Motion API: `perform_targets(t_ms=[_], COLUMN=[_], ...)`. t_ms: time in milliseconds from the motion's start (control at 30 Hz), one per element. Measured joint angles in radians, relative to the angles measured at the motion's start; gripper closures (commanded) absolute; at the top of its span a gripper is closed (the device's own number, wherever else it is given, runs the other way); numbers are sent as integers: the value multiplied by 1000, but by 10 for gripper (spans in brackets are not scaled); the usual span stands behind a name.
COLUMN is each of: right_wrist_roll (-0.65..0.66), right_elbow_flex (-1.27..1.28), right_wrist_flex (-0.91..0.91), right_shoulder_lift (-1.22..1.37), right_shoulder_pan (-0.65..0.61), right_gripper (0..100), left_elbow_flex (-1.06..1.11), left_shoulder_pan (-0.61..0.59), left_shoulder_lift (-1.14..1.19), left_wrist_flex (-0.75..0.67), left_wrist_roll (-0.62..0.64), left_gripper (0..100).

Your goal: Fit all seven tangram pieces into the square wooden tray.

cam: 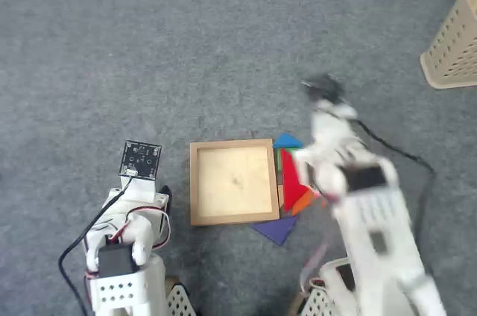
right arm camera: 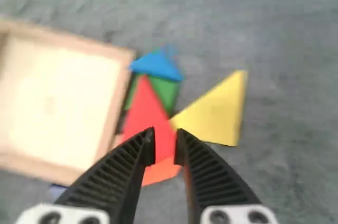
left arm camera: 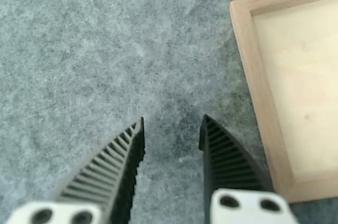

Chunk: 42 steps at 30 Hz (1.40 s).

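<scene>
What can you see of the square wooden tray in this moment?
The square wooden tray is pale, bare-looking wood: a raised rim around a flat, recessed floor with faint marks near the middle. It lies flat on the grey carpeted table between the two arms, and no piece is inside it. The coloured tangram pieces crowd along the side nearest the right arm; whether they touch the rim cannot be told.

Soft even light, faint shadows
</scene>
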Motion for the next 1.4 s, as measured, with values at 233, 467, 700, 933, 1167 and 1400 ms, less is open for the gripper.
perform_targets(t_ms=[233, 467, 700, 933, 1167, 1400], right_wrist_roll=[-43, -91, -95, -95, -95, -95], right_elbow_flex=[-258, -269, -212, -212, -215, -227], right_wrist_flex=[43, 17, -95, -135, -140, -150], right_shoulder_lift=[568, 644, 647, 721, 744, 746], right_shoulder_pan=[-130, -147, -124, -46, -48, -25], right_gripper=[712, 710, 712, 713, 719, 846], left_elbow_flex=[0, 0, 0, 0, 0, 0], left_shoulder_pan=[0, 0, 0, 0, 0, 0], left_shoulder_lift=[0, 0, 0, 0, 0, 0], left_wrist_flex=[0, 0, 0, 0, 0, 0], left_wrist_roll=[0, 0, 0, 0, 0, 0], left_gripper=[832, 832, 832, 832, 832, 832])
